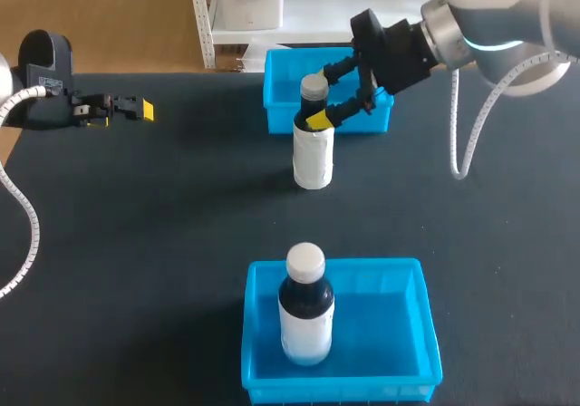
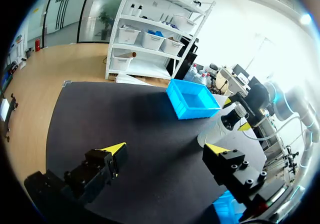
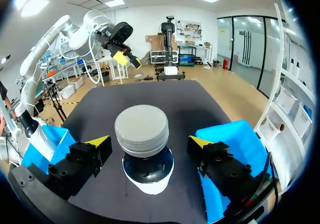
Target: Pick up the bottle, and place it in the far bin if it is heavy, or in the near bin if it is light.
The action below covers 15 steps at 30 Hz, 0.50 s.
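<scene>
Two blue bins and two bottles are on the black table [image 1: 136, 243]. Nearest to me in the head view is the near bin [image 1: 385, 329]. It holds a white-capped bottle [image 1: 305, 315] with a dark upper body and a white label, standing upright toward the bin's left side.

Beyond it, around the middle of the table, the grey-capped bottle [image 1: 314, 157] stands upright on the table surface. It is outside both bins and just in front of the far bin [image 1: 283, 119]. My right gripper [image 3: 150, 143] sits level with the bottle's cap and neck, its arm coming in from the right. In the right wrist view, one yellow-tipped finger stands on each side of the cap, with a visible gap on both sides. The jaws are parted and straddle the bottle without clamping it.

The far bin lies behind the bottle, at the table's far edge.

My left gripper [image 1: 140, 110] hangs over the far left part of the table, well apart from the bottle and both bins. In the left wrist view its jaws stand wide apart and grip nothing.
</scene>
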### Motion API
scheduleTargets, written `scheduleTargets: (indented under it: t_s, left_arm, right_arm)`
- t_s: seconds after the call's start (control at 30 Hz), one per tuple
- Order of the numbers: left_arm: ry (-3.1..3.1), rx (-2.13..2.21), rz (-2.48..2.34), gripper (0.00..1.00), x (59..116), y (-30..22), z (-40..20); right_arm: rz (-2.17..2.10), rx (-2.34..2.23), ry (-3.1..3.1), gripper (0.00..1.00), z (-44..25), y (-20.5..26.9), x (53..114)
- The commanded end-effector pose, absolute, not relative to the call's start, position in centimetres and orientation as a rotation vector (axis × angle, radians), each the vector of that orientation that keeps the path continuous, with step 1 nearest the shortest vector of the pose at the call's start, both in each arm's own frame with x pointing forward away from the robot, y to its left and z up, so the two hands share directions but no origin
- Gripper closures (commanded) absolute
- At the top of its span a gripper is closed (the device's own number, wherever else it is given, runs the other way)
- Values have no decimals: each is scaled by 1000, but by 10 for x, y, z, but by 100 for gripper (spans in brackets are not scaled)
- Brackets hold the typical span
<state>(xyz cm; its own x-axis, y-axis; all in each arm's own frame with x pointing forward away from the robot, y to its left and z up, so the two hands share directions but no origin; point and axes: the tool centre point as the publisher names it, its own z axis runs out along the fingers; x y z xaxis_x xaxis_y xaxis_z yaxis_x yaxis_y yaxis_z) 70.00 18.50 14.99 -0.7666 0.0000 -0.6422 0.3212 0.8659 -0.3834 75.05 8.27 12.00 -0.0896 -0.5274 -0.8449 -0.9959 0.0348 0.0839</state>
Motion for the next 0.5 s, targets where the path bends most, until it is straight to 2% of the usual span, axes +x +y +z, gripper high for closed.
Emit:
scheduleTargets:
  t_s: [0.03,0.2,0.33,0.4,0.43,0.5]
  left_arm:
    - [2374,231,-636,0,700,185,150]
    - [2374,231,-636,0,700,185,150]
    - [2374,231,-636,0,700,185,150]
    - [2374,231,-636,0,700,185,150]
    - [2374,231,-636,0,700,185,150]
    - [2374,231,-636,0,700,185,150]
  right_arm:
    - [962,-1555,1682,0,118,85,754]
    - [971,-1552,1679,11,118,87,754]
    - [976,-1554,1679,36,117,89,753]
    - [978,-1555,1678,42,117,89,752]
    - [979,-1555,1679,42,117,90,752]
    - [980,-1555,1680,50,116,90,751]
